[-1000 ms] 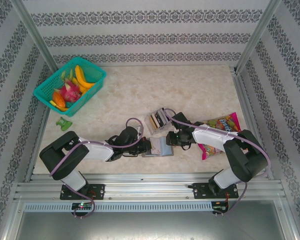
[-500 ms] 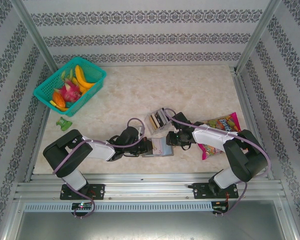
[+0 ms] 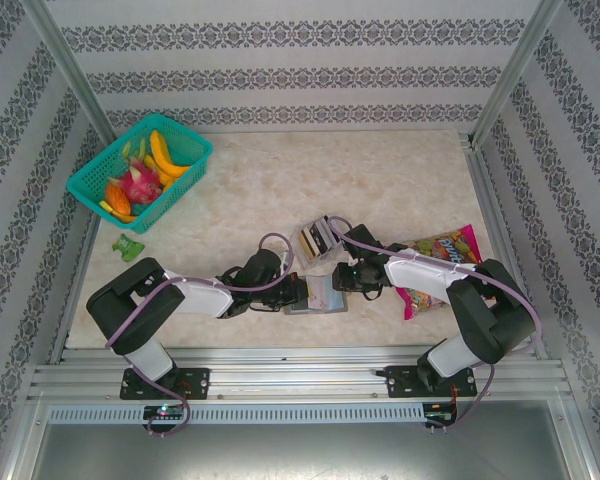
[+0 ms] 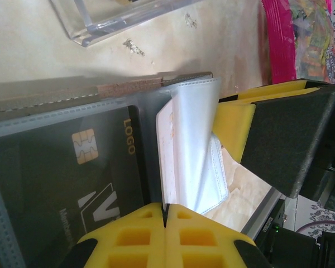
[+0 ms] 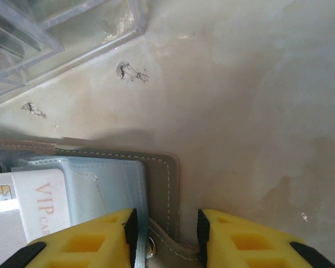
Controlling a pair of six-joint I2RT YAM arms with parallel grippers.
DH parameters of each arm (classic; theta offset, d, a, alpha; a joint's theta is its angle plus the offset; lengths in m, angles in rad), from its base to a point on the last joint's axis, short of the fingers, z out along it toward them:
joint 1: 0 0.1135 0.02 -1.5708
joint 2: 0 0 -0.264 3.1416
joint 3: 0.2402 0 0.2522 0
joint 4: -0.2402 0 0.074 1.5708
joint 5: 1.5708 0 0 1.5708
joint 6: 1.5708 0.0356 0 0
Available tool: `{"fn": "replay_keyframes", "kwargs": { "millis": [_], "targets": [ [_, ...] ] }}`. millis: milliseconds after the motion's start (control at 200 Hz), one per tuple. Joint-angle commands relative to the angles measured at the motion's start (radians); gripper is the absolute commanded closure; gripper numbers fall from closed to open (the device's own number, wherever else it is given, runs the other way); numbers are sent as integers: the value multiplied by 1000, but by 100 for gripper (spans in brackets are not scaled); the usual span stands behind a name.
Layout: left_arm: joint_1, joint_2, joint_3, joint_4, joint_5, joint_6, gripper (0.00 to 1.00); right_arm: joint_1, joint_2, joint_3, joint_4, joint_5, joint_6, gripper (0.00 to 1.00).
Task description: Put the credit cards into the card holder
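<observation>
Top external: card holder point(image 3: 320, 296) lies open on the surface point(image 3: 380, 180), between both arms near the front edge. Left wrist: left hand point(image 4: 164, 215) clenched on the VIP card's edge, with a dark card point(image 4: 72, 184) sleeved beside it. Right wrist: right hand point(image 5: 167, 220) parted, astride the holder's stitched edge. VIP card point(image 5: 42, 206) tucked inside.

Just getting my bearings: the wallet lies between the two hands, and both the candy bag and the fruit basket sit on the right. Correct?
Not quite: the top view shows the fruit basket at the back left. The candy bag is on the right, and the wallet is where you say.
</observation>
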Motion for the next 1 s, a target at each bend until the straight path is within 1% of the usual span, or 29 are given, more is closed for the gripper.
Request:
{"fn": "replay_keyframes", "kwargs": {
  "millis": [0,80,260,330,390,500,575,689,764,869,994],
  "targets": [
    [-16,39,26,17,28,0,98,0,40,-18,-17,-27,18,64],
    [-19,67,63,27,41,4,97,0,39,-21,-15,-31,22,64],
    [-22,88,101,-31,26,20,90,-2,26,-24,-18,-36,23,64],
    [-24,72,91,-40,17,19,87,-2,23,-23,-22,-31,21,64],
    [-24,52,83,-68,5,26,81,-5,17,-24,-25,-27,21,64],
    [-25,3,73,-149,-29,54,78,-11,1,-17,-47,-12,21,63],
    [-25,-19,78,-190,-42,70,78,-15,-18,-17,-56,-11,18,63],
    [-25,-20,94,-206,-37,79,80,-22,-42,-17,-68,-15,19,61],
    [-25,-11,102,-200,-29,84,84,-25,-48,-22,-63,-23,18,61],
    [-25,16,124,-210,-22,87,84,-26,-32,-24,-54,-45,17,62],
    [-30,28,132,-232,-40,82,81,-25,-21,-31,-48,-44,18,62]
  ]
}}
